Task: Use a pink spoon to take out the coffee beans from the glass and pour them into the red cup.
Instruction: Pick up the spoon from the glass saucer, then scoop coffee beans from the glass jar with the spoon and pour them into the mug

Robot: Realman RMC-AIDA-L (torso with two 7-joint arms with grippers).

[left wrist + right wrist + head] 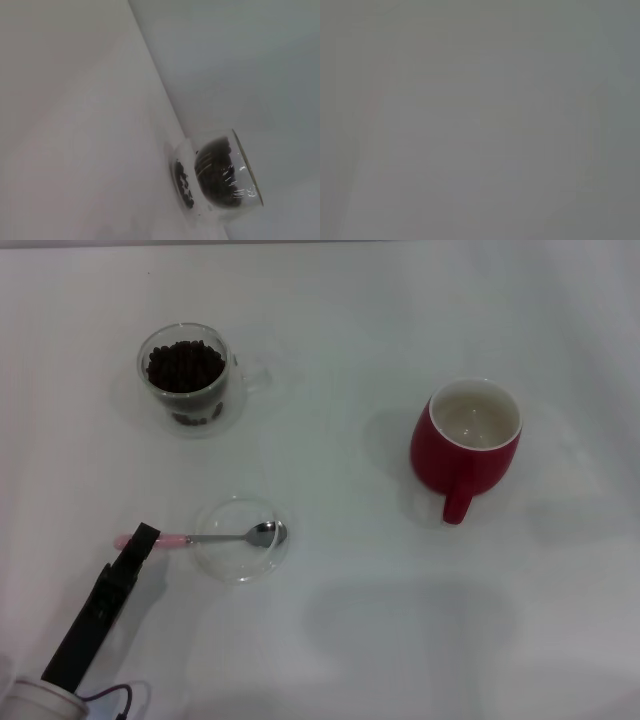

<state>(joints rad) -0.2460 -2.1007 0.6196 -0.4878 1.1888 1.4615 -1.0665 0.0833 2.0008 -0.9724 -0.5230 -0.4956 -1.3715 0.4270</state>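
Nearest you, the left gripper (143, 538) sits at the pink spoon (215, 537) handle; you cannot tell its jaw state. One spoon bowl rests in one clear dish (240, 538). One glass (190, 378) of coffee beans (185, 365) stands far left, one red cup (467, 443) right.

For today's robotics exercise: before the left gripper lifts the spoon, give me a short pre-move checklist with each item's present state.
1. Left gripper at the spoon handle: ok.
2. Firm grip on the handle: cannot tell.
3. Spoon bowl resting in the dish: ok.
4. Glass upright, holding beans: ok.
5. Red cup upright, open, no beans inside: ok.
6. Right gripper out of the way: ok, not in view.
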